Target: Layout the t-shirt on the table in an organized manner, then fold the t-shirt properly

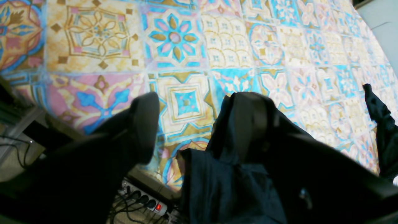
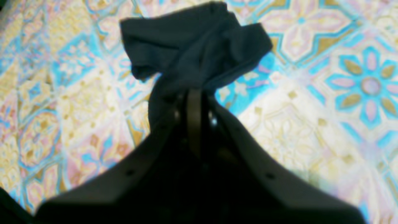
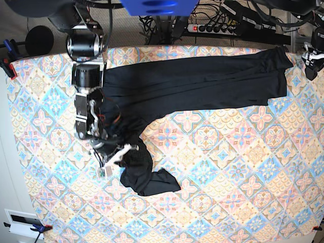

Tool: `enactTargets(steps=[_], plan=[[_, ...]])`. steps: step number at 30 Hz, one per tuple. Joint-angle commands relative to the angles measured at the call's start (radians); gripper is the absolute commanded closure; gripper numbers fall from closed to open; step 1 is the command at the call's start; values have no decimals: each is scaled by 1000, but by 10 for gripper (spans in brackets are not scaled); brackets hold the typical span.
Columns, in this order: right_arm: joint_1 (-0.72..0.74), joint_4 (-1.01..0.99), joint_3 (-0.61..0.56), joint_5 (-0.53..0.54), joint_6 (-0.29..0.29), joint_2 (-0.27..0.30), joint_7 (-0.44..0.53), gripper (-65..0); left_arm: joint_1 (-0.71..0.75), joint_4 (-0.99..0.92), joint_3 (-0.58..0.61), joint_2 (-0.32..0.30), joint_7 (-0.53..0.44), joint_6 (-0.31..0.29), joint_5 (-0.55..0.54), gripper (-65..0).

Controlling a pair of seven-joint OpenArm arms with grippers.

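Your right claw [image 2: 194, 102] is clamped on a bunched fold of the t-shirt [image 3: 192, 83], which stretches along the far edge of the counter [image 3: 228, 177] with one end crumpled at the left by that claw. Your left claw [image 1: 196, 124] gapes wide at the far right corner, shirt fabric lying clear of its fingers, a power strip [image 1: 149, 202] below the counter edge.

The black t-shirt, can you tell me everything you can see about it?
The t-shirt is plain black, soft cloth with no print. It lies stretched in folds along the far edge of the table, one end bunched and twisted lower down. The right gripper has its jaws shut on that bunch. The left gripper is open at the other end, clear of the cloth.
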Motion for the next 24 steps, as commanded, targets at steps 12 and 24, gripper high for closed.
enactTargets(steps=[12,24], plan=[[-212,382,1,0,5,1,-19,0,3,15,-3,-22,-18,-2,-22,-375],[-440,712,-4,-1,5,1,-56,0,1,14,43,-20,-22,-2,-22,-375]])
